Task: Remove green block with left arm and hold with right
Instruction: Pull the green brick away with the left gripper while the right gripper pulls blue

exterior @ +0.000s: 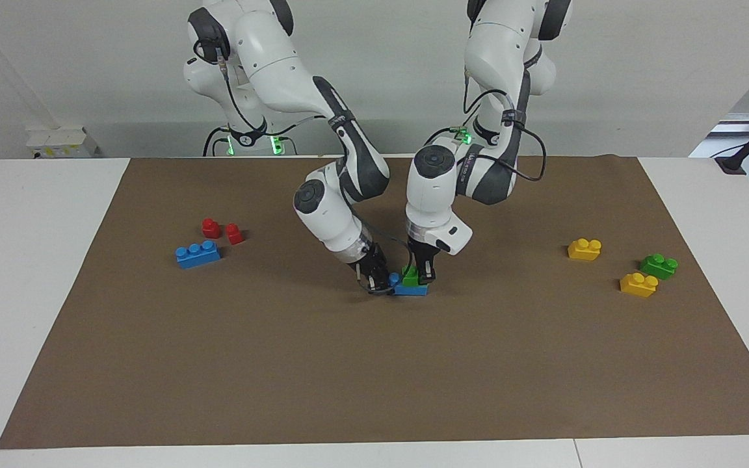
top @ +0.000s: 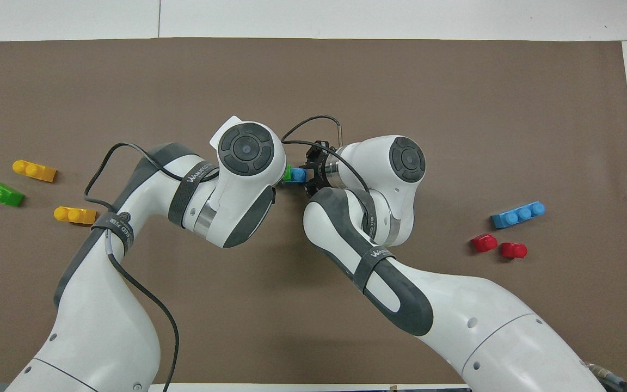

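Observation:
The green block (exterior: pixel 410 275) sits pressed onto one end of a blue brick (exterior: pixel 411 290) in the middle of the brown mat (exterior: pixel 374 364). My left gripper (exterior: pixel 420 275) comes straight down on it, shut on the green block. My right gripper (exterior: pixel 381 281) reaches in slantwise from the right arm's end and is shut on the blue brick's other end. From overhead, only a sliver of the green block (top: pixel 287 173) and the blue brick (top: pixel 298 175) shows between the two wrists. The left wrist hides the left fingers there.
Toward the left arm's end lie two yellow bricks (exterior: pixel 584 249) (exterior: pixel 638 284) and another green brick (exterior: pixel 658 265). Toward the right arm's end lie a blue three-stud brick (exterior: pixel 198 254) and two red pieces (exterior: pixel 211 227) (exterior: pixel 234 233).

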`<state>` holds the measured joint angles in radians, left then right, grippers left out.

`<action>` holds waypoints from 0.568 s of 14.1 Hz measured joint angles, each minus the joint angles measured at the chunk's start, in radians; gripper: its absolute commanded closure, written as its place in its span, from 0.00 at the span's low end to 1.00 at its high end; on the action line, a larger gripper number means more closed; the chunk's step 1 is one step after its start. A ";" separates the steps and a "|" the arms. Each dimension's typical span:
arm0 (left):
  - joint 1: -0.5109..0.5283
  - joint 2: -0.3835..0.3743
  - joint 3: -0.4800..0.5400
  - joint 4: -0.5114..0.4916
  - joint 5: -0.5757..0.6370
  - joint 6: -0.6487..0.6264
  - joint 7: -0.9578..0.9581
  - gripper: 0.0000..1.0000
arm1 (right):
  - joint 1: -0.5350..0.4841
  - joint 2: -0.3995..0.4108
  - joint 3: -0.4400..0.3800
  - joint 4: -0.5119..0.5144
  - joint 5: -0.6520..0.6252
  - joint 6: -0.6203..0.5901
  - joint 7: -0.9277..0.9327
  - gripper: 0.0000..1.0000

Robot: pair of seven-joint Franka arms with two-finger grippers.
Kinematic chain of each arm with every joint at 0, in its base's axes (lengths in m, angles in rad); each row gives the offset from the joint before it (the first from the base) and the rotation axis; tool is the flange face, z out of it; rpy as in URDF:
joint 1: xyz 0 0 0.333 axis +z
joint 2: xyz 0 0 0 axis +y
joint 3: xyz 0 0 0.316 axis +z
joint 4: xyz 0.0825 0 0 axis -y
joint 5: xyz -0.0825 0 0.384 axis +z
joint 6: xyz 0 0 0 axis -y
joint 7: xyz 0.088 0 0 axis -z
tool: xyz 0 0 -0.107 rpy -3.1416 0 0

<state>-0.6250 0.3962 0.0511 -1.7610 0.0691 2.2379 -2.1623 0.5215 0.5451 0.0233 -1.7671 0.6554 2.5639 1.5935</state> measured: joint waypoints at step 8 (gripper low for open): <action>0.050 -0.127 0.017 0.020 0.001 -0.112 0.038 1.00 | 0.001 0.001 0.002 0.000 0.000 0.008 0.000 1.00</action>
<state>-0.5753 0.2690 0.0681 -1.7410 0.0700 2.1256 -2.1246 0.5222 0.5462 0.0257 -1.7669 0.6554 2.5714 1.5935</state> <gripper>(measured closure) 0.652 0.652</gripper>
